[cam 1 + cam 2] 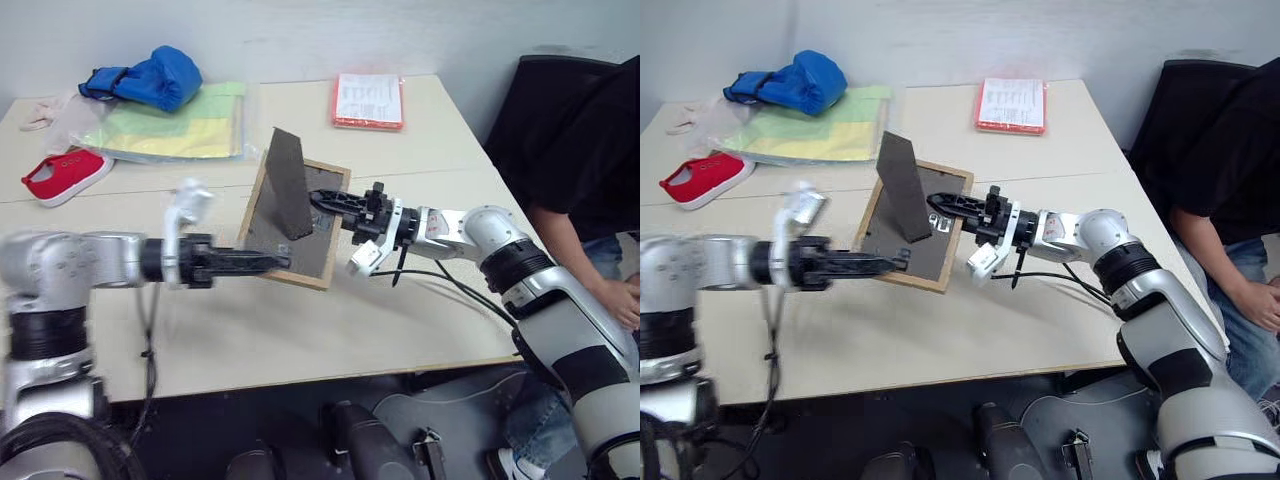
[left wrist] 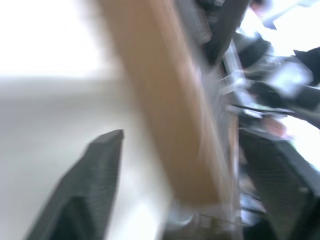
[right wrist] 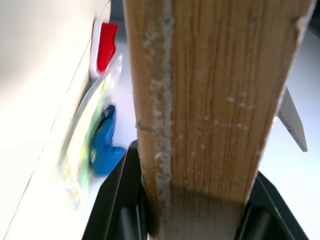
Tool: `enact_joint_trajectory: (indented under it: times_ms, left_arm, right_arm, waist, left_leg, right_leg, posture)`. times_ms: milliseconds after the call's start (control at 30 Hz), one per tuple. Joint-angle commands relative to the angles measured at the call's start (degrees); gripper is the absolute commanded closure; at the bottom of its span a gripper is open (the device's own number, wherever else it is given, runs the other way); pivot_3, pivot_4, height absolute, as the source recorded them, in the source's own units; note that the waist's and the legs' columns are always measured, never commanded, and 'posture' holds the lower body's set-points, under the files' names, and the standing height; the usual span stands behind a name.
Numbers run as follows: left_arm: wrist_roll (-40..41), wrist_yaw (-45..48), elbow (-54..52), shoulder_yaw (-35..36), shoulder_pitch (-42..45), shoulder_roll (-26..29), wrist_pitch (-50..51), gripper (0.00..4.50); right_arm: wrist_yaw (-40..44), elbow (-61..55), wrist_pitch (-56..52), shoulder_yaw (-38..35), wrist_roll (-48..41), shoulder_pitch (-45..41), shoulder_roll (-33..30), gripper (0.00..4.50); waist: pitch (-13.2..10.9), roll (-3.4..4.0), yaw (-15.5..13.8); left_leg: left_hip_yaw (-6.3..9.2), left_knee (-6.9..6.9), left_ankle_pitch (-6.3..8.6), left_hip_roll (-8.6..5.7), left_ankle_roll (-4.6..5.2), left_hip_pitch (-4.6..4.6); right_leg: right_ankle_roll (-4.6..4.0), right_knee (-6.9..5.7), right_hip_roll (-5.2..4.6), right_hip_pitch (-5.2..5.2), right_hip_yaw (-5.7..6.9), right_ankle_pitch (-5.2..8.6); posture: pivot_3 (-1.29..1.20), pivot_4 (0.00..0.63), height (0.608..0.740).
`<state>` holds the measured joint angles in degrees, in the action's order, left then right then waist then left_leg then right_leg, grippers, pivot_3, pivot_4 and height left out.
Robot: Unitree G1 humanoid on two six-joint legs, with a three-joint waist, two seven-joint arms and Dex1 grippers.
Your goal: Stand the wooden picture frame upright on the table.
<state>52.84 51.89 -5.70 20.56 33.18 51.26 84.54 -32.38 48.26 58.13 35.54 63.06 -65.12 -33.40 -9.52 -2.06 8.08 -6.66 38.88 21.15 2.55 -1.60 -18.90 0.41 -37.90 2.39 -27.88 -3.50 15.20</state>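
While the wooden picture frame point(image 1: 293, 216) is carried tilted, back board upward, above the surface point(image 1: 300, 330), the step in hand is judged to be the raising of the frame onto its lower edge.

Handling: the right gripper point(image 1: 322, 199) is seen with its jaws pinching the frame's edge nearest that arm; this hold is best kept firm until the fold-out stand point(image 1: 288, 183) bears weight. The left gripper point(image 1: 268, 261) has its jaws spread on either side of the frame's opposite corner, not clamping it. The frame should be lowered slowly, stand foot and bottom rail set down together, then released.

Item: small rectangular frame, light-wood rim, grain visible; dark grey-brown back board; stand already swung out, pointing up.

Place: over the surface's middle, well apart from the red-edged paper pad point(image 1: 368, 100).
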Motion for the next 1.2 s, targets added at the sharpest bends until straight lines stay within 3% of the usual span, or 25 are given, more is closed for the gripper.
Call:
enact_joint_trajectory:
  times_ms: [33, 67, 100, 167, 200, 267, 333, 433, 767, 900, 1067, 1200]
  left_arm:
    - [2.4, 5.0, -10.2, 9.9, -5.8, 5.0, -6.8, 0.00]
    - [3.4, 6.3, -12.4, 14.0, -7.8, 6.3, -8.2, 0.00]
    - [3.3, 7.6, -15.0, 17.4, -10.6, 7.3, -10.3, 0.00]
    - [1.2, 8.9, -19.8, 20.9, -16.2, 7.9, -15.2, 0.00]
    - [-0.1, 8.6, -21.7, 21.6, -18.5, 7.7, -17.6, 0.00]
    - [-1.2, 6.1, -23.3, 21.9, -20.4, 6.3, -20.8, 0.00]
    - [-1.0, 3.4, -23.4, 21.2, -20.6, 4.7, -22.8, 0.00]
    - [-0.5, 1.0, -23.3, 19.8, -20.5, 3.4, -24.6, 0.00]
    - [-0.9, -0.6, -21.2, 14.9, -20.7, 3.7, -29.6, 0.00]
    - [-1.3, -0.1, -20.1, 13.2, -20.6, 4.4, -31.0, 0.00]
    - [0.4, 1.6, -18.1, 11.3, -19.1, 5.5, -30.9, 0.00]
    - [0.2, 2.9, -16.9, 10.3, -17.7, 6.1, -31.9, 0.00]
  right_arm:
    - [10.8, 3.7, 6.7, -4.0, -15.7, -1.4, 1.8, 3.24]
    - [19.2, 5.6, 8.3, -4.4, -24.3, -0.5, 3.1, 3.24]
    - [32.2, 3.7, 5.2, -4.8, -38.6, 2.2, 4.7, 3.24]
    - [60.7, -9.9, -16.3, -8.0, -69.2, 9.9, 7.4, 3.24]
    - [69.5, -17.2, -28.5, -10.3, -80.8, 12.8, 8.1, 3.24]
    - [78.9, -27.4, -49.8, -14.2, -95.7, 15.8, 8.1, 3.24]
    - [80.9, -32.1, -66.2, -17.3, -103.7, 17.0, 8.1, 3.24]
    - [81.6, -33.3, -78.4, -18.9, -105.2, 18.6, 9.1, 3.24]
    - [82.5, -31.2, -82.2, -20.6, -96.0, 25.7, 14.2, 3.24]
    - [83.0, -35.2, -85.2, -22.2, -95.6, 27.9, 13.8, 2.00]
    - [86.9, -46.6, -91.8, -24.0, -93.4, 30.1, 1.0, 0.44]
    - [99.9, -53.0, -97.4, -31.4, -100.1, 31.4, -14.8, 0.44]
  waist:
    - [0.0, -0.06, 0.1]
    - [0.0, -0.09, 0.1]
    - [0.0, -0.16, 0.2]
    - [-0.1, -0.31, -0.1]
    - [-0.1, -0.28, -0.4]
    - [-0.2, -0.15, -1.3]
    - [-0.2, -0.10, -2.6]
    - [-0.2, -0.14, -3.4]
    - [-0.2, -0.19, -3.1]
    - [-0.2, -0.20, -3.2]
    - [-0.2, -0.16, -3.4]
    - [-0.2, -0.13, -3.9]
  left_leg:
    - [0.01, 0.00, 0.01, 0.00, 0.01, -0.01]
    - [0.03, 0.00, 0.01, 0.01, 0.02, 0.02]
    - [0.02, 0.00, 0.02, 0.01, 0.03, 0.07]
    - [0.05, -0.07, 0.03, 0.07, 0.02, 0.33]
    - [0.10, -0.19, 0.03, 0.13, 0.00, 0.58]
    - [0.18, -0.05, 0.04, 0.12, 0.00, 0.58]
    - [0.21, 0.19, 0.09, 0.13, 0.06, 0.48]
    - [0.23, 0.21, 0.13, 0.11, 0.12, 0.48]
    - [0.12, 0.19, 0.17, 0.10, 0.19, -0.23]
    - [0.17, 0.20, 0.15, 0.09, 0.16, -0.20]
    - [0.16, 0.21, 0.17, 0.05, 0.20, -0.24]
    - [0.19, 0.20, 0.21, 0.04, 0.27, -0.26]
  right_leg:
    - [0.00, 0.05, 0.00, 0.01, 0.01, 0.00]
    - [0.00, 0.09, 0.00, 0.07, 0.03, 0.00]
    - [0.00, 0.08, 0.00, 0.12, 0.04, 0.00]
    - [-0.01, 0.11, 0.01, 0.39, 0.12, 0.01]
    - [-0.06, 0.16, 0.01, 0.62, 0.18, 0.04]
    - [-0.06, 0.06, -0.05, 0.67, 0.23, 0.04]
    - [-0.04, -0.04, -0.10, 0.61, 0.26, 0.03]
    - [-0.05, -0.02, -0.09, 0.61, 0.27, 0.02]
    - [0.02, 0.13, -0.09, -0.01, 0.26, -0.02]
    - [0.02, 0.11, -0.07, 0.04, 0.27, -0.02]
    - [0.05, 0.16, -0.09, 0.04, 0.26, -0.04]
    - [0.08, 0.29, -0.08, 0.08, 0.27, -0.05]
  posture:
    - [0.00, 0.150, 0.740]
    - [0.00, 0.150, 0.740]
    - [0.00, 0.150, 0.740]
    - [0.00, 0.150, 0.740]
    - [0.00, 0.150, 0.740]
    - [0.00, 0.150, 0.740]
    - [0.00, 0.150, 0.740]
    - [0.00, 0.150, 0.740]
    - [0.00, 0.150, 0.740]
    - [0.00, 0.150, 0.740]
    - [0.00, 0.150, 0.740]
    - [0.00, 0.150, 0.740]
